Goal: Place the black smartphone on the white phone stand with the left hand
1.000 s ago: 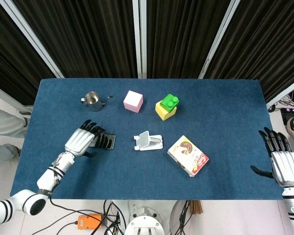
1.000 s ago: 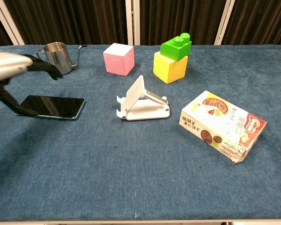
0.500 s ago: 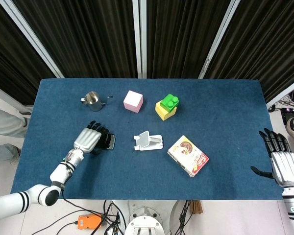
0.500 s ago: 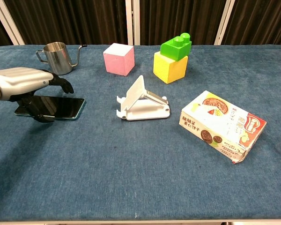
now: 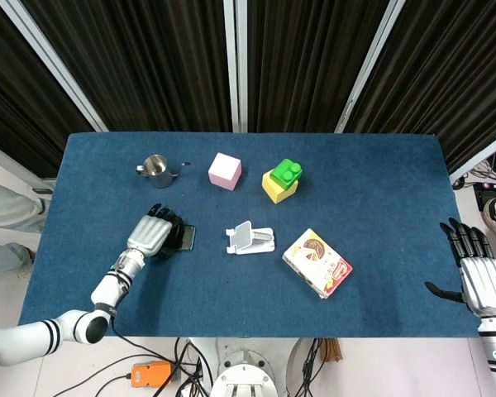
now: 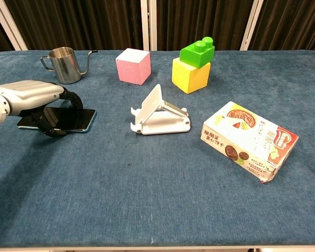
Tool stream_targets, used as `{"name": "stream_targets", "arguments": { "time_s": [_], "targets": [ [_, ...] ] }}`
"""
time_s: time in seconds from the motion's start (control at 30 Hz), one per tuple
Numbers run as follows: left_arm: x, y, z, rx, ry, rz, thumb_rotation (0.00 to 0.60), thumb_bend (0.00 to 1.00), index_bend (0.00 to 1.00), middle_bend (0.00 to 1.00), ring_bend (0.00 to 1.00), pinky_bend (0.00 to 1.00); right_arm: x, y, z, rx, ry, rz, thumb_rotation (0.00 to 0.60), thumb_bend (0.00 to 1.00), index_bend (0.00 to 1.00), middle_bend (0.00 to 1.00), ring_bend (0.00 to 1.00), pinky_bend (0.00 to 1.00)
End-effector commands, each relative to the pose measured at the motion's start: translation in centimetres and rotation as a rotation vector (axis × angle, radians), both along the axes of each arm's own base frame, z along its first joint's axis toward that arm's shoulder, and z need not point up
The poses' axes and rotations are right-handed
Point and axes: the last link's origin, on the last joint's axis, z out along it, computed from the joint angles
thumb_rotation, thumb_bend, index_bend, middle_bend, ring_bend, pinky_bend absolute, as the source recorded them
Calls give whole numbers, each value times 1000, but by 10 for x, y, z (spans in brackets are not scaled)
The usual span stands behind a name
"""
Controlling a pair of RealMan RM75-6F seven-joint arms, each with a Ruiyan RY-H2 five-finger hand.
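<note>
The black smartphone (image 5: pixel 187 237) (image 6: pixel 77 120) lies flat on the blue table at the left. My left hand (image 5: pixel 153 234) (image 6: pixel 38 98) arches over it, fingers curled down at its far edge and thumb against its near edge, so it grips the phone. Most of the phone is hidden under the hand in the head view. The white phone stand (image 5: pixel 250 239) (image 6: pixel 160 118) sits a little to the phone's right, with nothing on it. My right hand (image 5: pixel 482 282) hovers at the table's right edge, fingers spread, holding nothing.
A steel pitcher (image 5: pixel 156 169) (image 6: pixel 63 64) stands just behind the left hand. A pink cube (image 5: pixel 225 170) (image 6: pixel 133 65) and a yellow block topped by a green brick (image 5: pixel 281 180) (image 6: pixel 191 73) sit behind the stand. A biscuit box (image 5: pixel 317 263) (image 6: pixel 249 140) lies to the stand's right.
My left hand came down from above the phone and its fingers curled around the phone's edges. The phone stays on the table. The right hand has barely moved.
</note>
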Motion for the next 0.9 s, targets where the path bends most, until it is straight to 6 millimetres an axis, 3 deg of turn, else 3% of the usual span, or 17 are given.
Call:
{"name": "stream_targets", "arguments": {
  "time_s": [0.03, 0.23, 0.4, 0.53, 0.9],
  "targets": [
    [-2, 0, 4, 21, -121, 44, 600, 271, 438, 388, 230, 40, 0, 0, 0, -1, 0, 2, 600, 185, 0, 12, 0, 29],
    [-8, -1, 20, 70, -286, 82, 600, 278, 451, 524, 387, 118, 1, 1, 0, -2, 1, 5, 600, 185, 0, 12, 0, 29],
    [-7, -3, 33, 103, -482, 144, 600, 287, 457, 552, 422, 181, 3, 1, 0, -2, 2, 8, 600, 186, 0, 12, 0, 31],
    [7, -12, 41, 93, -734, 202, 600, 289, 457, 551, 422, 202, 4, 1, 0, -3, 5, 12, 600, 187, 0, 12, 0, 31],
    [64, -28, 10, 37, -1145, 186, 600, 285, 457, 542, 385, 205, 2, 4, 1, -6, 9, -1, 600, 185, 0, 12, 0, 31]
  ]
}}
